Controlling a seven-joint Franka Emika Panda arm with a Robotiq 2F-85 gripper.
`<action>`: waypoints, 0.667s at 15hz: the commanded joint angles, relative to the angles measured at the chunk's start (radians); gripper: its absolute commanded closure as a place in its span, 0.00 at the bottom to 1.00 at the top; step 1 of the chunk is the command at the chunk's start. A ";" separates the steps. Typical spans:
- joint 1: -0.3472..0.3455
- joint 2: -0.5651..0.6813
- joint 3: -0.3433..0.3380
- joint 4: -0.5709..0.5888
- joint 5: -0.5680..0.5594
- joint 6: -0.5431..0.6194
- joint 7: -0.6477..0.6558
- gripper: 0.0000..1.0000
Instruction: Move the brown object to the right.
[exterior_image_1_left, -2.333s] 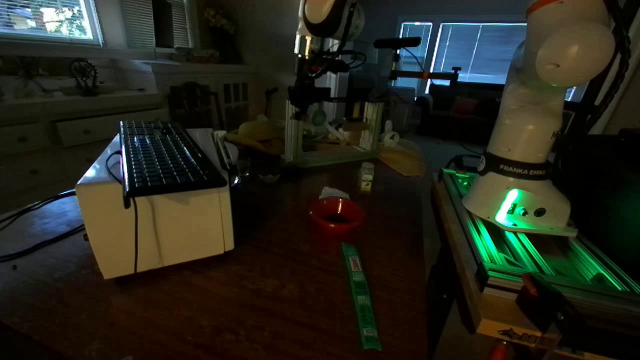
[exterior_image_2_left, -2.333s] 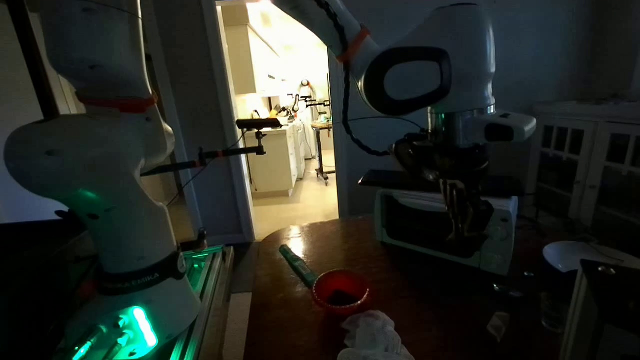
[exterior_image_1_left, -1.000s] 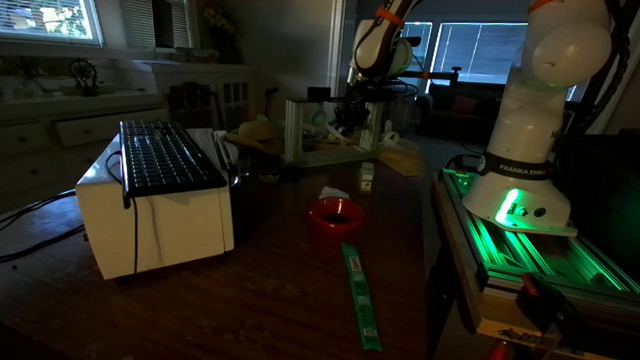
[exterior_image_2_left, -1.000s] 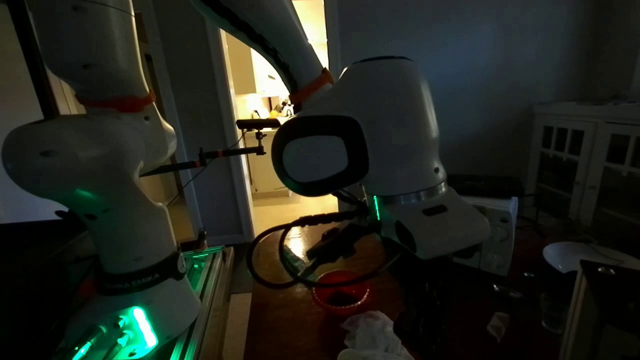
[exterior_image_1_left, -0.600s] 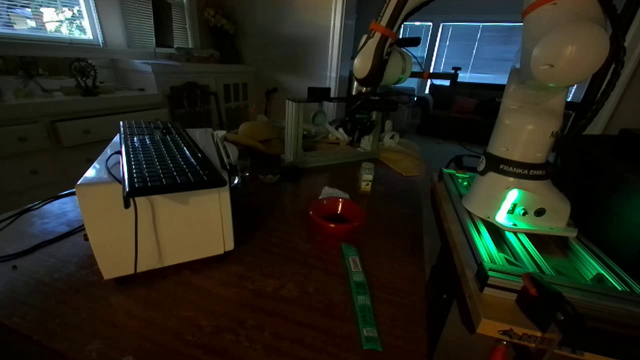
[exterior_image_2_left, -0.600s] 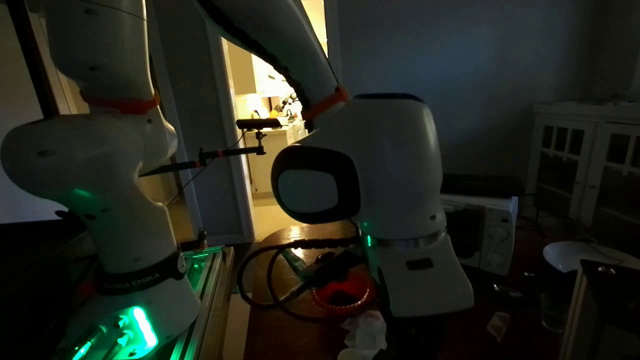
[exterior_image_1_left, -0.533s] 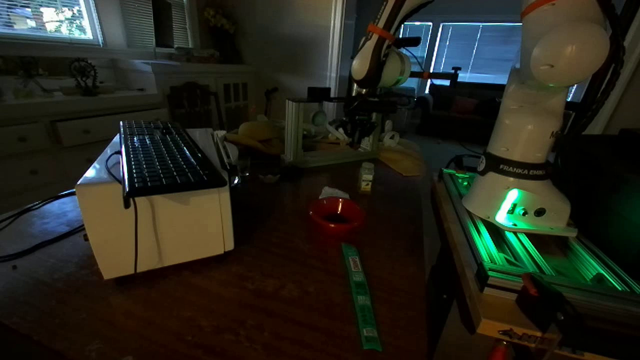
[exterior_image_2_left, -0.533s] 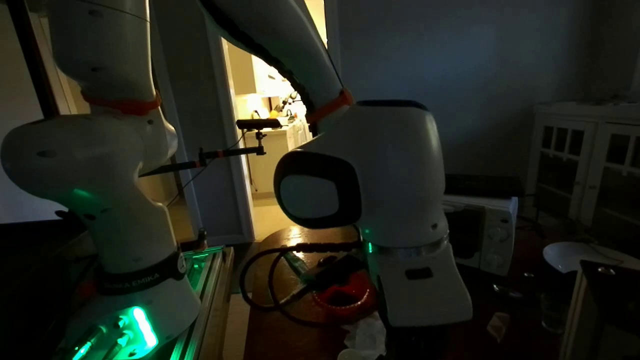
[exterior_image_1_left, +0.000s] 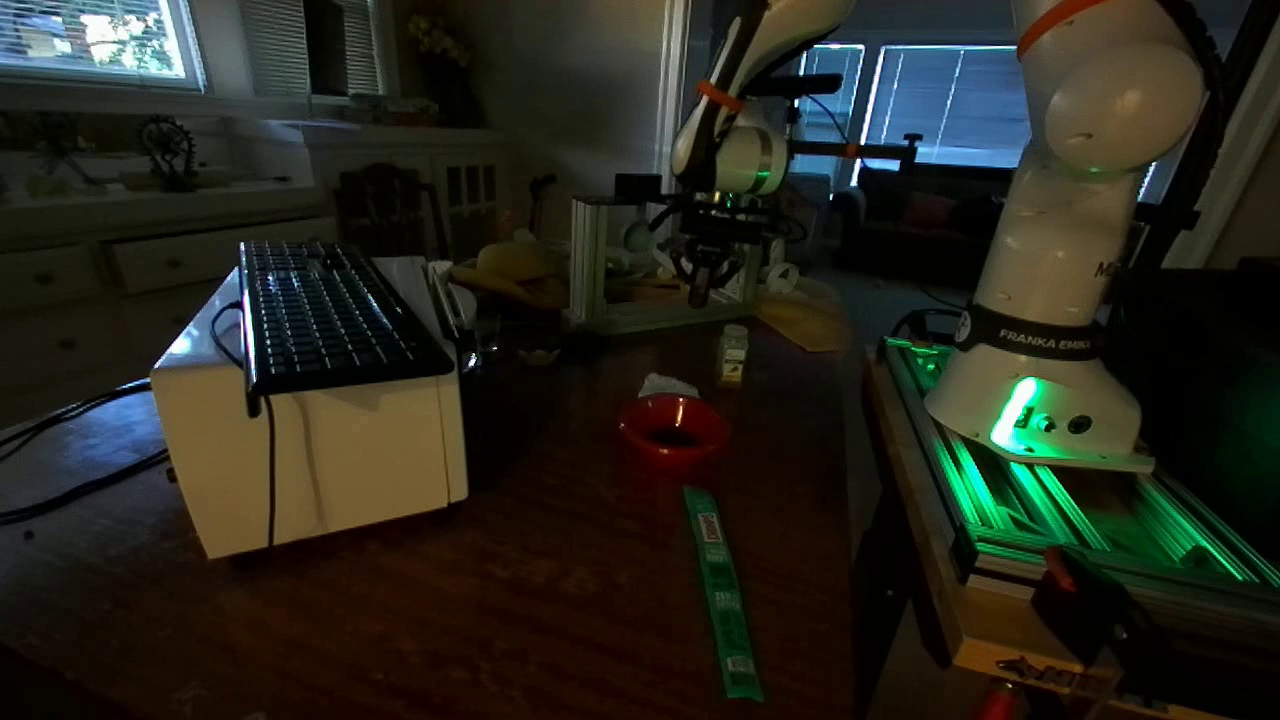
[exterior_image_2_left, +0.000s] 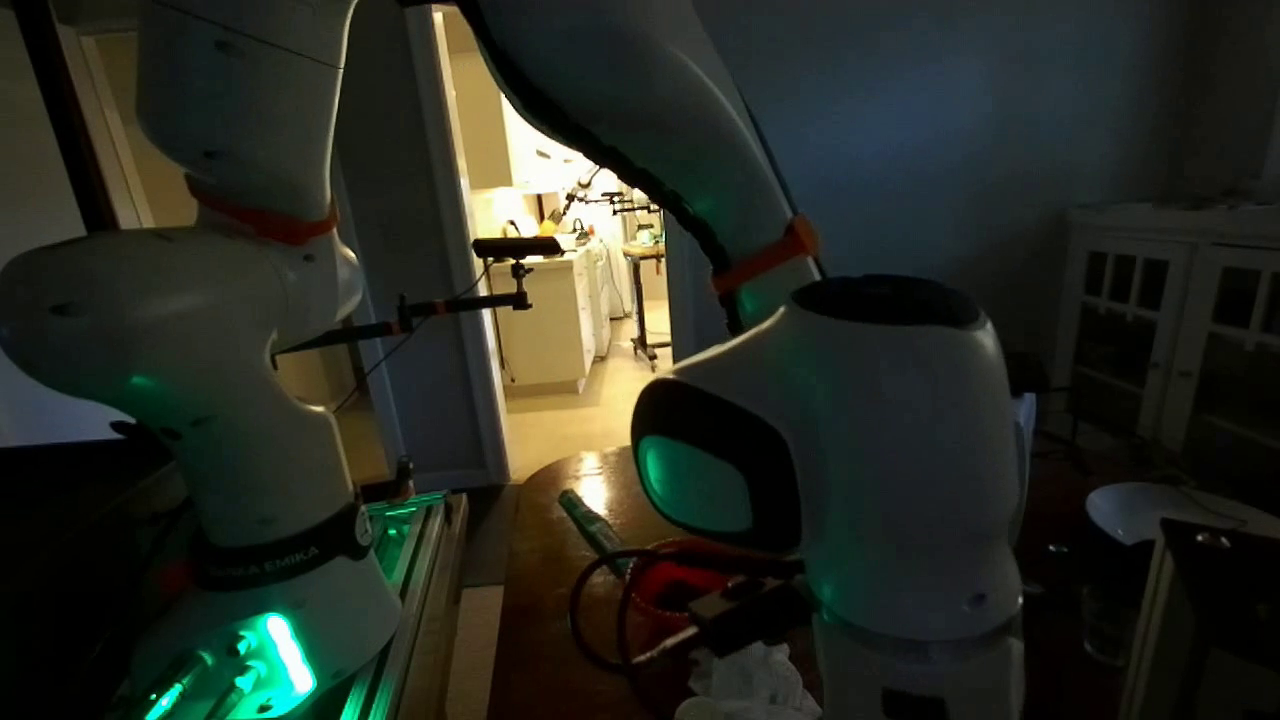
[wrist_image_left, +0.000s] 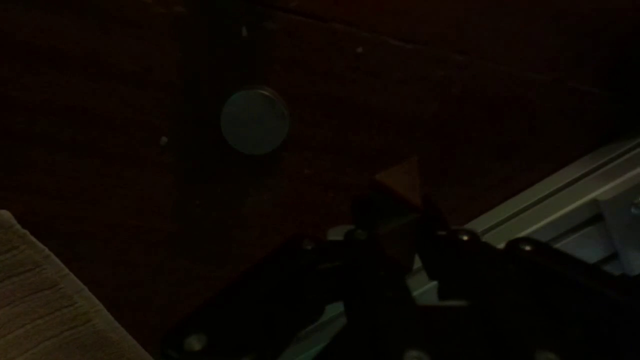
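Brown is the colour of the small pointy object (wrist_image_left: 401, 182), a bit low and right of the middle in the wrist view. The gripper (wrist_image_left: 395, 222) looks pinched on it from both sides, though it is very dark there. In an exterior view the gripper hangs above the middle of the frame, a little right, and seems up off the table (exterior_image_1_left: 560, 600). So I think the picking up is done. The moving is not finished, because the object is not set down. Still to do: carry it to the right spot, put it down, let go. I can't tell how far right it must go.
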 joint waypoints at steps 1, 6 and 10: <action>-0.038 0.098 0.032 0.102 0.074 -0.053 0.024 0.94; -0.099 0.175 0.107 0.142 0.178 -0.047 -0.001 0.94; -0.120 0.222 0.131 0.168 0.246 -0.019 -0.017 0.94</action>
